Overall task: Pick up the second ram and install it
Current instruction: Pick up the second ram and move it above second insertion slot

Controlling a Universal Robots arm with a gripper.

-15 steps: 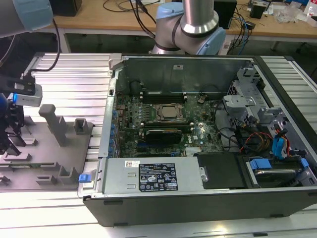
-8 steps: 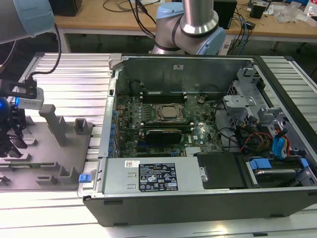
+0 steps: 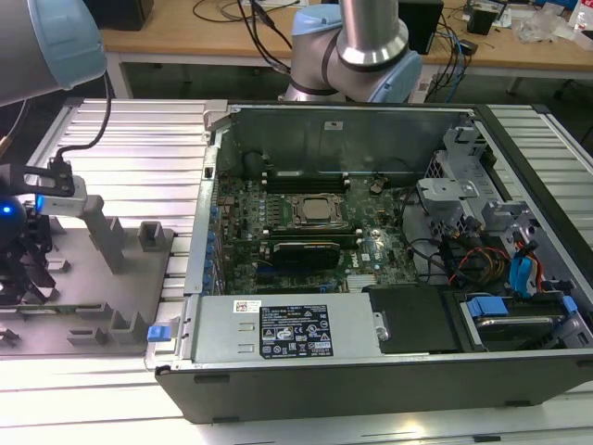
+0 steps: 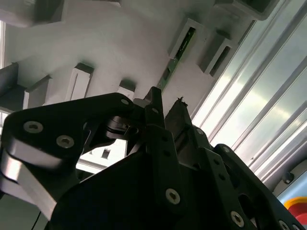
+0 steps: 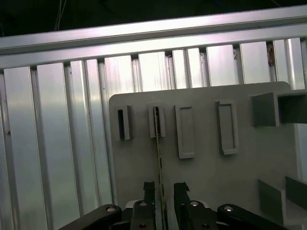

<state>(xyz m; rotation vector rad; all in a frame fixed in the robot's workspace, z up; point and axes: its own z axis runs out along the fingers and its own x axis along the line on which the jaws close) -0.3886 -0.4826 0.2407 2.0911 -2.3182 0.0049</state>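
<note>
The second ram [image 5: 159,143] is a thin green stick seen edge-on, standing in a slot of the grey holder plate [image 5: 201,191]. In the second wrist view the second ram [image 4: 178,53] runs from its slot down toward the fingers. My gripper [image 5: 164,188] straddles it, one black finger on each side with a small gap on one side, so it stands open around the stick. The black fingertips [image 4: 154,103] show close above the plate in the second wrist view. In the exterior view my gripper [image 3: 31,269] hangs over the holder plate [image 3: 102,287] at the exterior view's left.
An open computer case [image 3: 371,371] lies on the exterior view's right of the plate. Its motherboard holds black slot rails [image 3: 306,174], a processor socket [image 3: 315,211] and a black card [image 3: 306,250]. Upright grey posts [image 3: 104,232] stand on the plate. Ribbed aluminium table [image 5: 57,143] surrounds it.
</note>
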